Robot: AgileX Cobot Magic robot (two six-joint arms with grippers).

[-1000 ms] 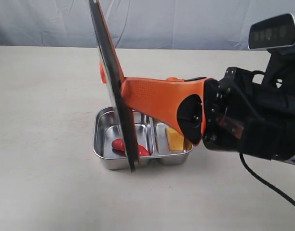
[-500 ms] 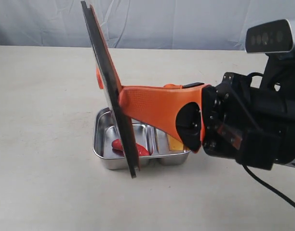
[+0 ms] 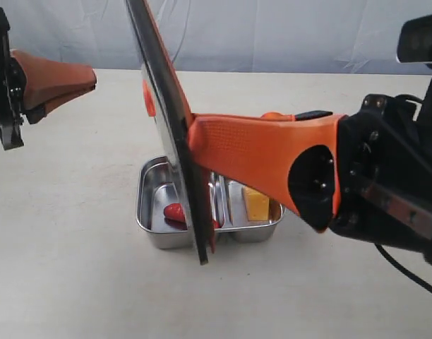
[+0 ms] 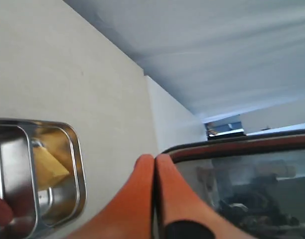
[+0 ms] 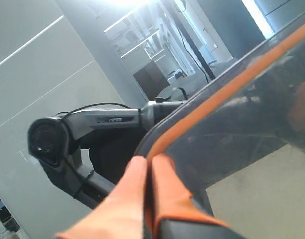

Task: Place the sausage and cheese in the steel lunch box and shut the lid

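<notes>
The steel lunch box (image 3: 147,212) lies open on the table. The red sausage (image 3: 175,211) is in its left compartment and the yellow cheese (image 3: 256,203) in its right one. The dark lid (image 3: 158,85) stands nearly upright on edge over the box, hiding part of the sausage. My right gripper (image 3: 190,138) is shut on the lid's rim (image 5: 192,124), as the pinched fingertips (image 5: 162,164) show. My left gripper (image 3: 91,78) hovers high at the far left, shut on nothing. In the left wrist view its fingers (image 4: 145,164) press together, beside the lid (image 4: 252,184), lunch box (image 4: 80,172) and cheese (image 4: 49,163).
The pale table (image 3: 75,268) spreads all round the box, with a grey cloth backdrop (image 3: 272,35) behind it. My bulky right arm (image 3: 385,191) is held high over the table's right side. The left arm (image 5: 92,124) shows in the right wrist view.
My left gripper has closed and come into the exterior view at the upper left. The right arm with the lid has shifted slightly right and nearer the camera.
</notes>
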